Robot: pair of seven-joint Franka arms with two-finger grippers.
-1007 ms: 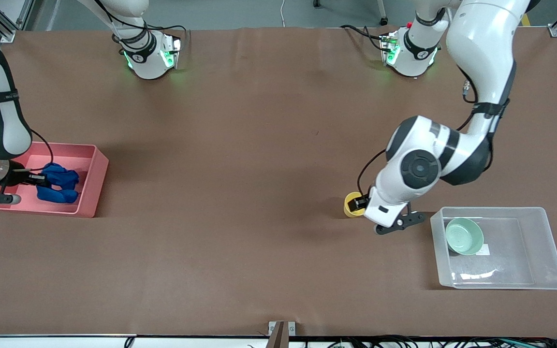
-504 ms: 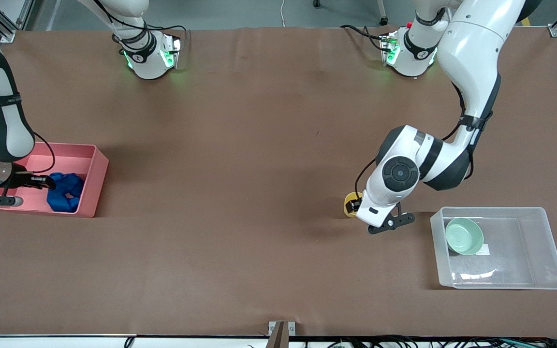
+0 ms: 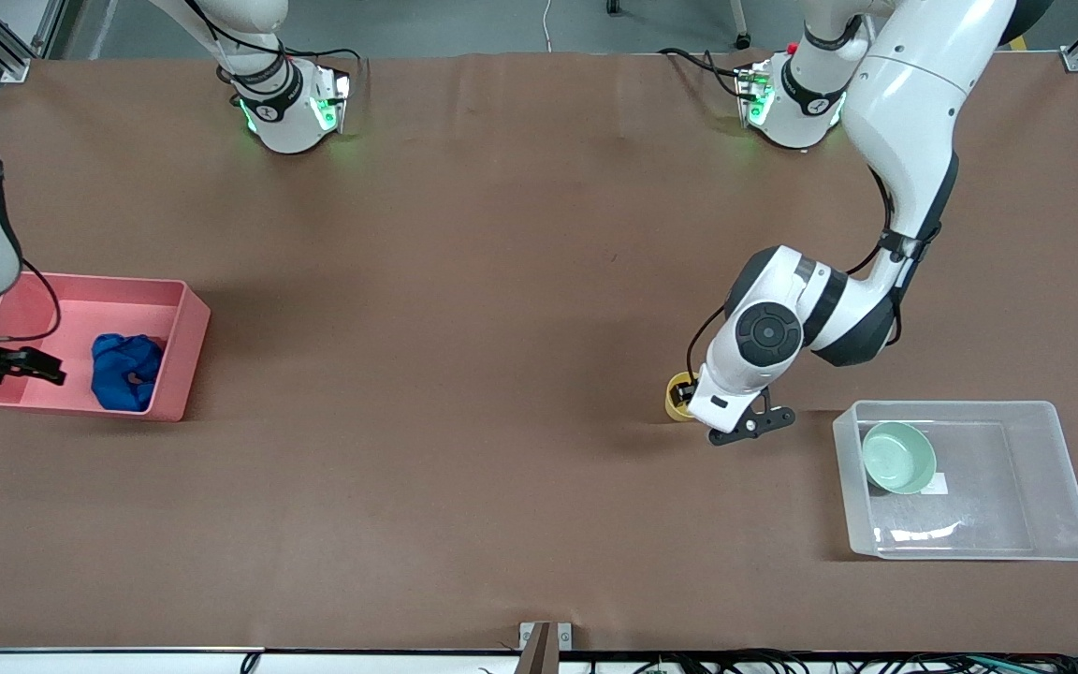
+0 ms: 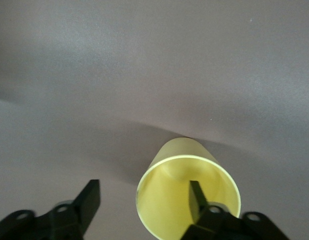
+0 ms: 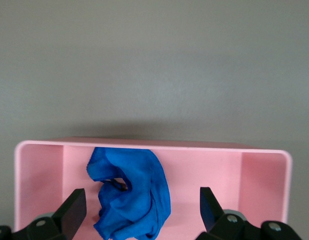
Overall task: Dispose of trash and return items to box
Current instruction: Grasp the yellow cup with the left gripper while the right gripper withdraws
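The blue wad (image 3: 127, 372) lies in the pink bin (image 3: 185, 354). My right gripper (image 3: 29, 365) is open and empty over the bin's end nearest the right arm's end of the table. The right wrist view shows the wad (image 5: 130, 197) loose on the bin floor (image 5: 219, 170) between my open right gripper's (image 5: 142, 210) fingers. The yellow cup (image 3: 675, 404) stands upright on the table. My left gripper (image 3: 686, 389) is open at its rim. In the left wrist view one finger (image 4: 194, 197) is inside the cup (image 4: 164, 200), the other outside. The mint-green bowl (image 3: 898, 456) sits in the clear tub (image 3: 997, 496).
The clear tub stands beside the cup toward the left arm's end of the table, a little nearer the front camera. A white label (image 3: 938, 483) lies on its floor beside the bowl. The brown table (image 3: 464, 356) lies between the bin and the cup.
My right gripper let go of the blue wad, which dropped onto the bin floor, and drew back from it. My left gripper moved closer onto the yellow cup.
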